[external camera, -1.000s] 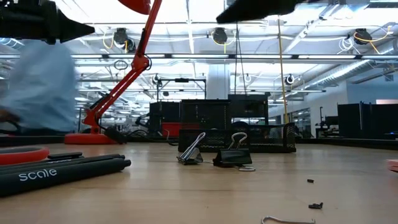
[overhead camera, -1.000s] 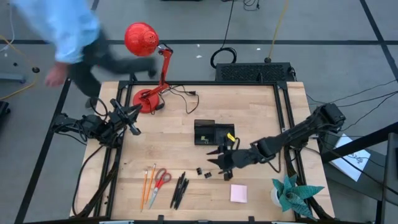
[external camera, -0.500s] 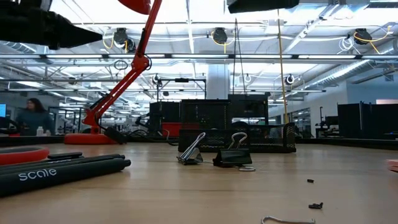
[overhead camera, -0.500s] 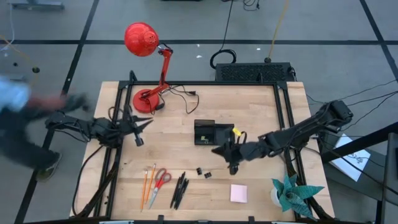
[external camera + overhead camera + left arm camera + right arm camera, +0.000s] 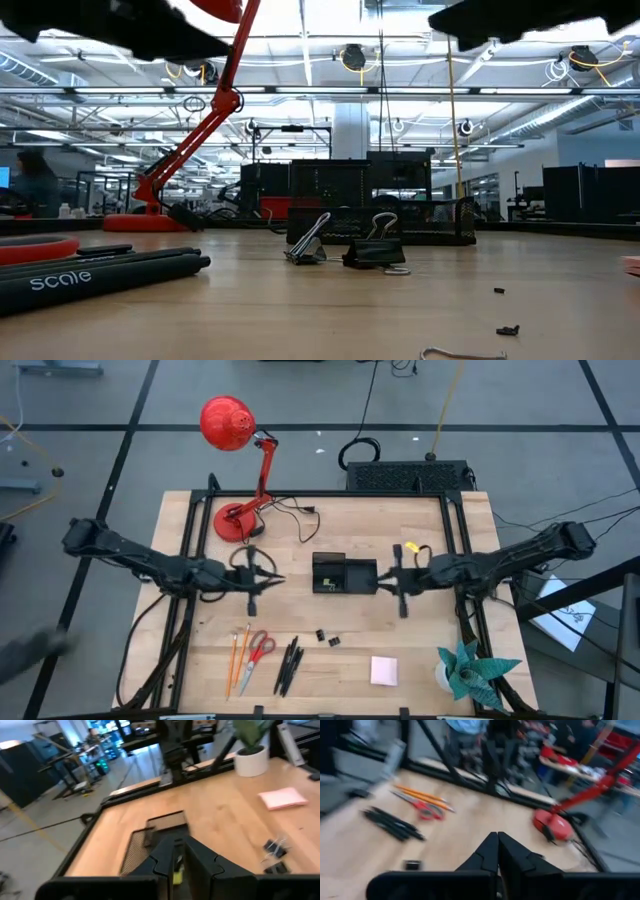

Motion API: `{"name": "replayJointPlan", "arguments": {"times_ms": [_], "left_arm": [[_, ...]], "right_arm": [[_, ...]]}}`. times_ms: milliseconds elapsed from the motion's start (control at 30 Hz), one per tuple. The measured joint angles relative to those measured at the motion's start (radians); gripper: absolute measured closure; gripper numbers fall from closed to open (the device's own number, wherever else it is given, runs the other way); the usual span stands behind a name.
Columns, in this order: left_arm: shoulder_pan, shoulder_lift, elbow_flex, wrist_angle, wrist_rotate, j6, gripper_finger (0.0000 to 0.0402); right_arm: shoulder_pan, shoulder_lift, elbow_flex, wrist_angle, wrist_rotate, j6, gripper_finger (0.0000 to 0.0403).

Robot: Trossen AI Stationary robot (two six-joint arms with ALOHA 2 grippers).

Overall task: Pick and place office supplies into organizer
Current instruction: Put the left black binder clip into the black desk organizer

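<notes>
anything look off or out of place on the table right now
Nothing looks spilled or damaged. The organizer sits upright mid-table; pencils, scissors, pens, clips and the sticky-note pad lie loose along the near edge. Small dark bits lie scattered near the low camera.

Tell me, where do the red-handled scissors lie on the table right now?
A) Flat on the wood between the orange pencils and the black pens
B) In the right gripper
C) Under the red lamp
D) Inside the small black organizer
A: in the high view the scissors lie flat on the table, with the orange pencils on one side and the black pens on the other, apart from the organizer.
</notes>
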Motion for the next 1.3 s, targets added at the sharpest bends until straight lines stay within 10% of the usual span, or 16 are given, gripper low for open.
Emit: {"name": "replayJointPlan", "arguments": {"times_ms": [267, 833, 1300], "left_arm": [[-0.046, 0.198, 0.058, 0.156, 0.039, 0.0, 0.0355], [-0.078, 0.673, 0.58, -0.514, 0.335, -0.183, 0.035], [0.026, 0.805, 0.683, -0.505, 0.58, -0.054, 0.0167]], "right_arm": [[-0.072, -0.286, -0.178, -0.013, -0.02, 0.061, 0.0402], [-0.169, -0.399, -0.221, -0.087, -0.125, 0.156, 0.0403], [-0.169, -0.398, -0.221, -0.105, -0.126, 0.161, 0.0403]]}}
